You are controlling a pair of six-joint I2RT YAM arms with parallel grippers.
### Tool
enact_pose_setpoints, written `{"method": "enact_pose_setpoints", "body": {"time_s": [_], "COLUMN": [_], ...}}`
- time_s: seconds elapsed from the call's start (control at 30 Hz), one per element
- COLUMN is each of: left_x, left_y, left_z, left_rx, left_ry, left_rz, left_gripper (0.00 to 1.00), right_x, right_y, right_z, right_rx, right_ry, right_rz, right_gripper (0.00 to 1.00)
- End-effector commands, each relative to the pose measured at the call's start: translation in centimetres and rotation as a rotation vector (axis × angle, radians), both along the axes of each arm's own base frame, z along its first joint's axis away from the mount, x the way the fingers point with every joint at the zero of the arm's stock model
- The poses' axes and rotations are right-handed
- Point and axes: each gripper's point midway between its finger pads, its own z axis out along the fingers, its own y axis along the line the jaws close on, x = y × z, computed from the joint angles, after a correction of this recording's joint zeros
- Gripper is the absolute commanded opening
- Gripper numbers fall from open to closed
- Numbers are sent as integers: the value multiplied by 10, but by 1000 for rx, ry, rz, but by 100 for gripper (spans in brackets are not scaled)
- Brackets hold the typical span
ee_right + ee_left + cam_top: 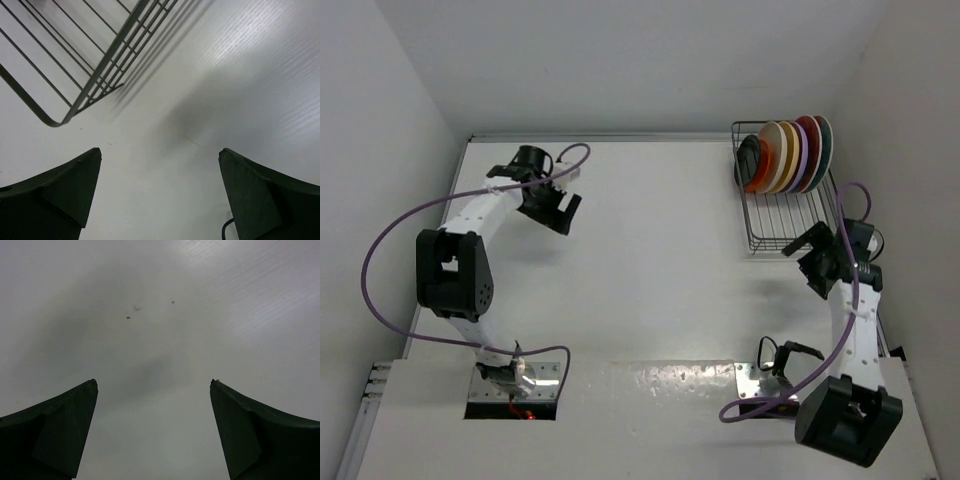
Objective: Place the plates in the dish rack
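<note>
Bases: both arms bolted to metal mounting brackets (pixel 548 372) at near edge of white surface (pixel 650 260). Purple cable (pixel 375 250) loops wide from L arm; a second purple cable (pixel 843 330) runs along R arm.

L side: left gripper (pixel 566 212) sits over far-left part of surface, well apart from the rack. Wrist view shows left gripper (pixel 153 385) jaws spread wide, nothing between them, bare surface below. Two or three small dark specks (pixel 128 317) on surface ahead of the fingers; soft shadow under them.

R side: right gripper (pixel 808 252) sits just beside near end of dish rack (pixel 782 215), over the surface. Wrist view: right gripper (pixel 160 152) jaws spread wide, holding nothing. Rounded corner of dish rack (pixel 95 75) lies ahead and to upper left, thin grey wire with line shadows on surface. Contact btwn jaws and rack: cannot tell from top view; wrist view shows a gap.

Rack contents: plates (pixel 786 155) stand on edge in a tight row at far end of rack, near half of rack holding none. Order L to R: small black plate (pixel 747 160), orange plate (pixel 759 172), cream plate (pixel 772 152), tan-yellow plate (pixel 786 152), lavender plate (pixel 799 150), then a red plate (pixel 810 145), outermost a teal plate.

Room: rack occupies far-right corner of surface. Plain pale walls (pixel 620 60) enclose far and side edges. Surface finish matte white, fine ribbed texture in wrist views.
</note>
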Motion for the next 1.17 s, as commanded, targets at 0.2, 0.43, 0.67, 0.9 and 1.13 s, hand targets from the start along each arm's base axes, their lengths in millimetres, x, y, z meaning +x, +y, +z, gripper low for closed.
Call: {"method": "enact_pose_setpoints", "body": {"time_s": [0.2,0.43,0.67,0.9,1.13], "left_x": [-4,-7,-9,-9,-9], "left_y": [-52,-61,-67,-67,-67], "left_z": [16,9,9,13,13], "left_rx": [57,54,34,32,32], "left_ry": [-84,-71,-66,-75,-75], "left_rz": [-150,-164,-174,-174,-174], "left_gripper": [99,99,99,99,99], "right_x": [-40,-43,-45,-33,-38], "right_y": [19,22,19,14,14], "right_z": [-15,-6,-8,7,5], "right_rx": [23,12,-14,-29,-35], "right_ry": [23,-13,-16,-57,-54], "right_rz": [25,36,30,34,25], "right_gripper": [100,100,100,100,100]}}
